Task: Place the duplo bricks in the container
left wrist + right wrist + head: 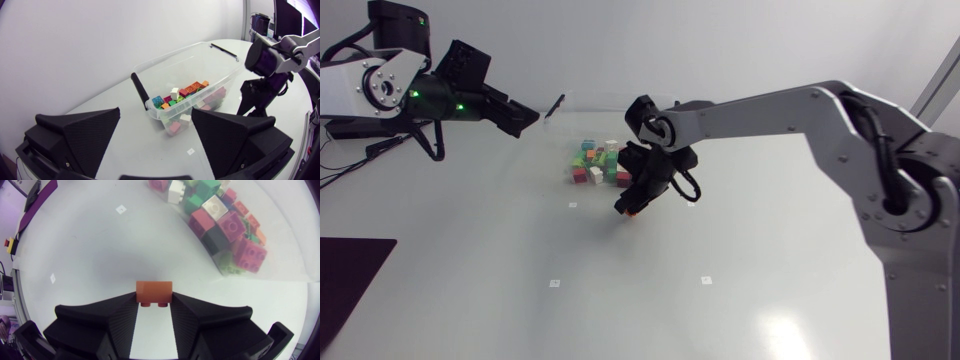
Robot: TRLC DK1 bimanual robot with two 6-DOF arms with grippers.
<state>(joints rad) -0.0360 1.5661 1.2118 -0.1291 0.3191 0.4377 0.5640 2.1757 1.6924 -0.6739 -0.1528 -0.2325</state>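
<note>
A clear plastic container (pixel 575 130) stands at the middle back of the table, with several coloured duplo bricks (pixel 600 165) in it. My right gripper (pixel 630 205) hangs just in front of it, close over the table. In the right wrist view it (pixel 154 304) is shut on a small orange brick (pixel 154 292) held at the fingertips; the container's bricks (pixel 225 225) lie ahead and to one side. My left gripper (pixel 525 118) hovers open and empty to the left of the container. Its wrist view shows the container (pixel 165 56) ahead of the spread fingers (pixel 80 135).
A black clip handle (pixel 141 92) sits on the container's left end and another (pixel 223 50) on the right end. Small white markers (pixel 555 283) dot the table. A dark mat (pixel 350 275) lies at the front left.
</note>
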